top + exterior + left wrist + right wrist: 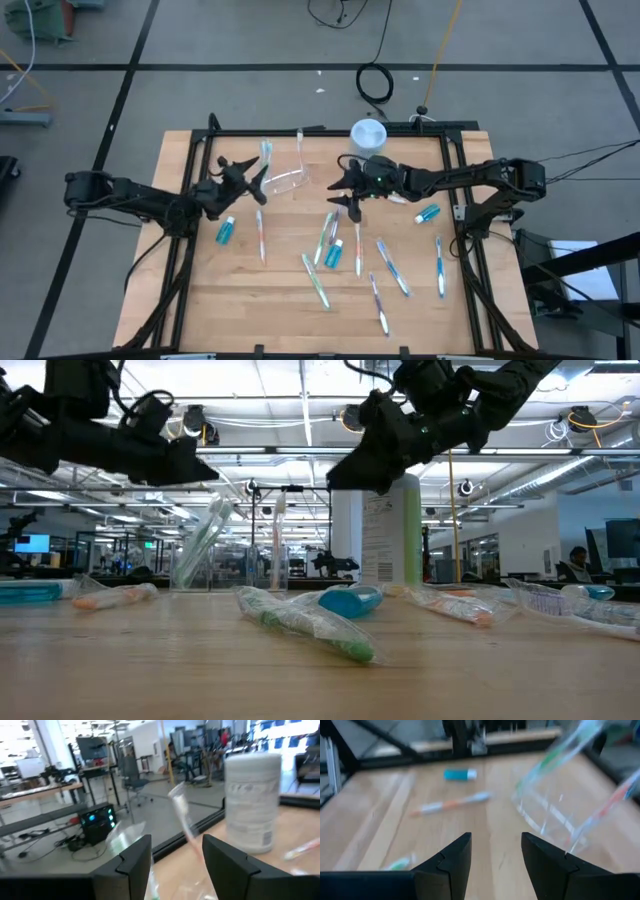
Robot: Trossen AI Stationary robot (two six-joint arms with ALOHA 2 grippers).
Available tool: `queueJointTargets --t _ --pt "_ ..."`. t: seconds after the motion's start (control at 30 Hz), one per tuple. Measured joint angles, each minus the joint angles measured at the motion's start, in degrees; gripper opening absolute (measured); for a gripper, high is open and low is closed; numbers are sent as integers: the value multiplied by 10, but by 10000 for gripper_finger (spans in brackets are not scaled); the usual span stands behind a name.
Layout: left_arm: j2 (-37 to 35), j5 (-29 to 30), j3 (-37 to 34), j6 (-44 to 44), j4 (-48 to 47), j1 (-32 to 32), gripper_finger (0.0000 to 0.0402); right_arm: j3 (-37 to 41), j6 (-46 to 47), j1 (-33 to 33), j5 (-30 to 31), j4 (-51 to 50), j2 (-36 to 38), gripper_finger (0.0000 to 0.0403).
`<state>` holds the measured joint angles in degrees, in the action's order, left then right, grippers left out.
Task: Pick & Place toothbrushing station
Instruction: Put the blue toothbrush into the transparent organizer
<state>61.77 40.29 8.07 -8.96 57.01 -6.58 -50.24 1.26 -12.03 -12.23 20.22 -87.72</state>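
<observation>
The clear cup (285, 180) stands upright at about eleven o'clock from the worktop's (250, 310) centre, between the two arms, with a green brush (266, 152) and a pale one (300, 142) standing up in it; most toothbrushes (318, 280) and teal tubes (225, 231) are scattered from the centre toward five o'clock; the cup looks light, so a nudge from either side could slide or tip it toward the back rail (320, 130), which is close at twelve, or spill the two brushes in it.

The left gripper (240, 178) hovers just at the cup's nine o'clock, fingers apart and empty; the right gripper (350, 190) hangs at its three o'clock, fingers apart and empty too; both crowd the same spot, so a clash over the cup is a fair risk.

The white-lidded canister (368, 133) stands close behind the right gripper; a swing toward twelve could topple it; open room lies toward six and seven o'clock, where bare wood shows.
</observation>
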Motion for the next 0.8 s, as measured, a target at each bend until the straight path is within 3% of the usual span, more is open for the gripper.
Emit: queueJointTargets --t 0.13,0.27,0.5,0.8 --pt "-20 -16 13 8 -15 18 184 0 0 17 6 -66 2 166" --pt "-27 -29 47 18 -65 22 184 0 -6 45 56 -136 7 166" --pt "-21 -49 174 25 -287 21 184 1 28 88 167 -330 68 166" --pt "-9 -47 233 81 -426 22 184 0 276 154 142 -560 153 166"
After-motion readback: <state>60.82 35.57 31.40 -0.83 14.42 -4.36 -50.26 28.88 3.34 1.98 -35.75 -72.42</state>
